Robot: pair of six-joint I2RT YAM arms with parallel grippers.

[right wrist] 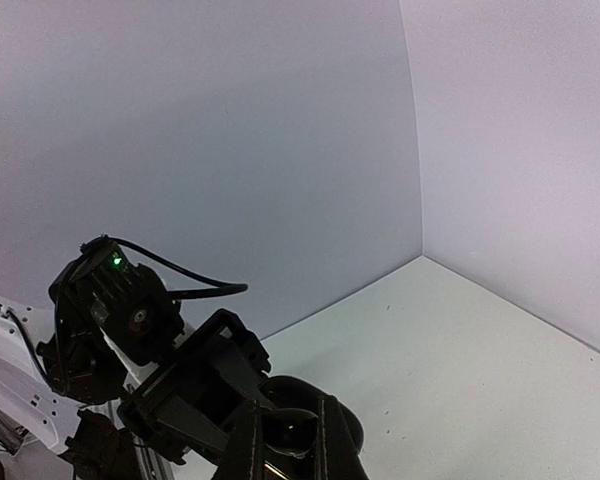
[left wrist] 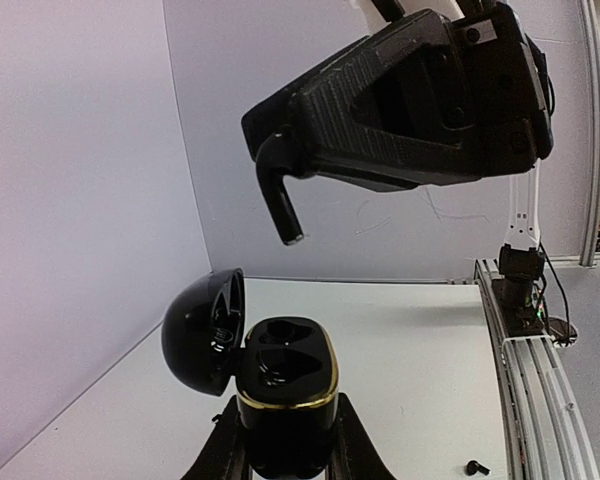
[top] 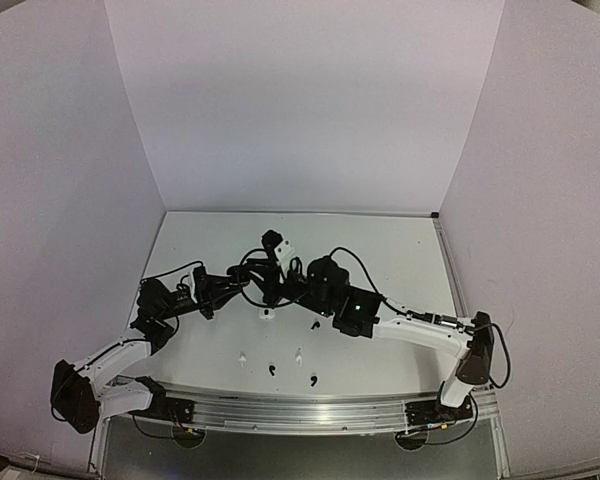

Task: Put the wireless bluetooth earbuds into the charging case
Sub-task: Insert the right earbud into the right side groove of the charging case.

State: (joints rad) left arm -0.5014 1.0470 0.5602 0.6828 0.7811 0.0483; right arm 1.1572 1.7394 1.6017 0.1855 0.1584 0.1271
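**Left jaws**, nearly closed, clamp the base of a black, gold-banded case. The case is held upright over the middle of the bench, with its lid swung open to one side. **Right jaws**, closed, pinch a black earbud with its stem pointing down, just above the case and not touching it. More earbuds, white and black, lie loose near the bench's near edge.

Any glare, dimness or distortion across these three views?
Top external: fisheye bends the walls. Left wrist: sharp, with highlights on the open lid of the charging case. Right wrist: dim, the right pincer nearly a silhouette.
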